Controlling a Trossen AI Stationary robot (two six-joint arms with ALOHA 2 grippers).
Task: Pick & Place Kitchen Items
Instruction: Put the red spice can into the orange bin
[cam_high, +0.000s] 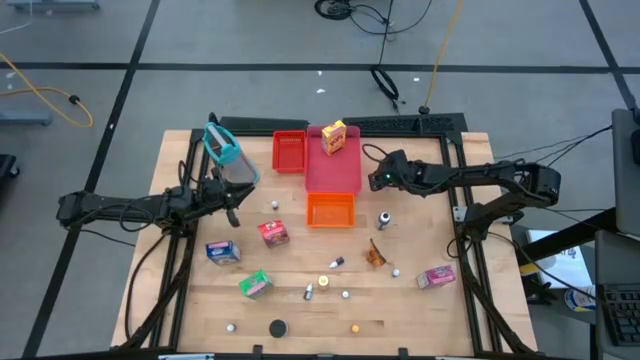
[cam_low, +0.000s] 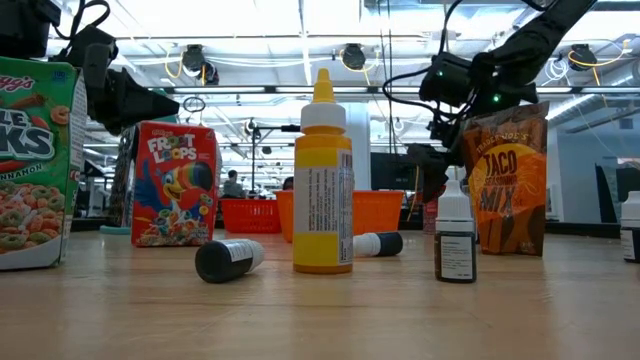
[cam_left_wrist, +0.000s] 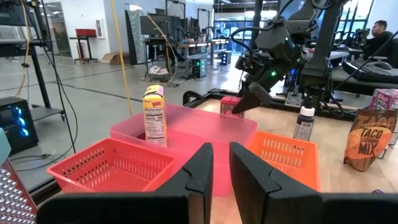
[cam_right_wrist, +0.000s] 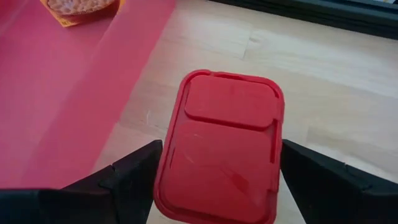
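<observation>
A red-lidded tin stands on the wood beside the pink tray (cam_right_wrist: 56, 81). My right gripper (cam_right_wrist: 221, 168) is open and slants down over it, one finger on each side of it and apart from it. In the left wrist view the same red tin (cam_left_wrist: 231, 106) shows behind the pink tray, under my right gripper (cam_left_wrist: 252, 99). A yellow box (cam_high: 334, 137) stands in the pink tray. My left gripper (cam_left_wrist: 221, 168) waits level at the table's left side, slightly open, with nothing between its fingers.
A red tray (cam_high: 290, 150) and an orange tray (cam_high: 330, 210) flank the pink tray (cam_high: 335, 172); a teal basket (cam_high: 225, 150) stands far left. Boxes, a taco packet (cam_high: 376, 253), small bottles and caps lie scattered over the near half of the table.
</observation>
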